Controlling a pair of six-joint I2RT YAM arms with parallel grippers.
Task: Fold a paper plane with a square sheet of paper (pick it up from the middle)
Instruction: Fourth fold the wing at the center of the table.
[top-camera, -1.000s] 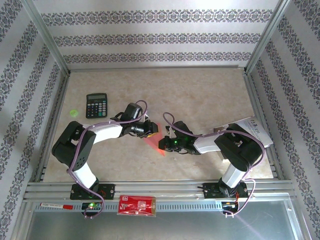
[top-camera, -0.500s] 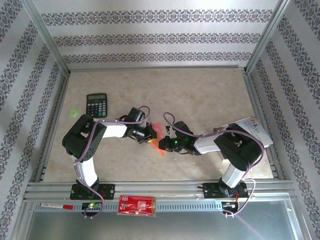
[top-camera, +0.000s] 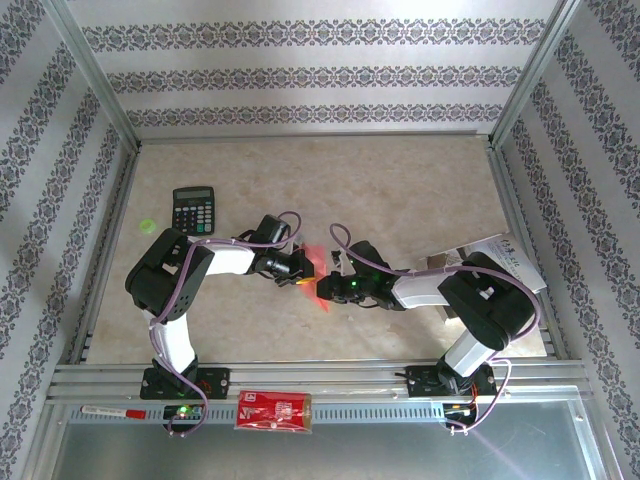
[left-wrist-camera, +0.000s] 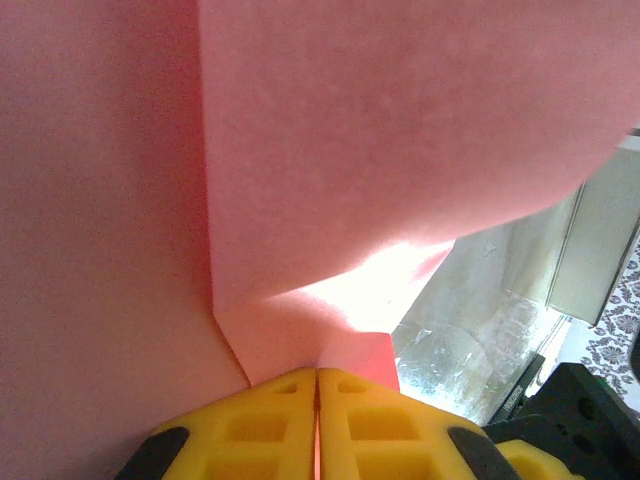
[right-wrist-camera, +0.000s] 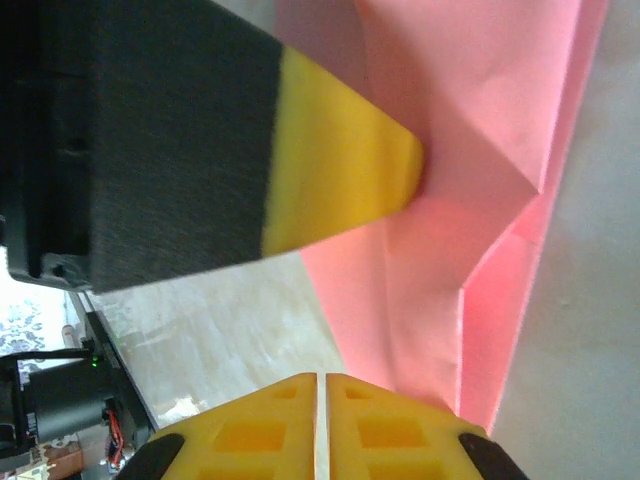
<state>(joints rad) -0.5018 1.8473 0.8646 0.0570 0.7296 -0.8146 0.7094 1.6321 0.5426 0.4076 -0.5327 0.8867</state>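
Note:
The square sheet of paper is a creased pink-red shape with folded flaps, resting on the table between the two grippers at mid-table. My left gripper comes in from the left. In the left wrist view, this left gripper has its yellow jaws pressed together on the lower edge of the paper; a thin red line of paper shows in the seam. My right gripper is shut with just a hairline slit and nothing in it. The paper stands just beyond it. The left gripper's yellow finger presses the sheet from above.
A black calculator lies at the back left, with a small green dot beside it. A white printed leaflet sits by the right arm. A red printed packet rests on the front rail.
The left arm drew its elbow in and its gripper closed on the paper's edge. The right gripper stayed close to the paper, its jaws easing very slightly.

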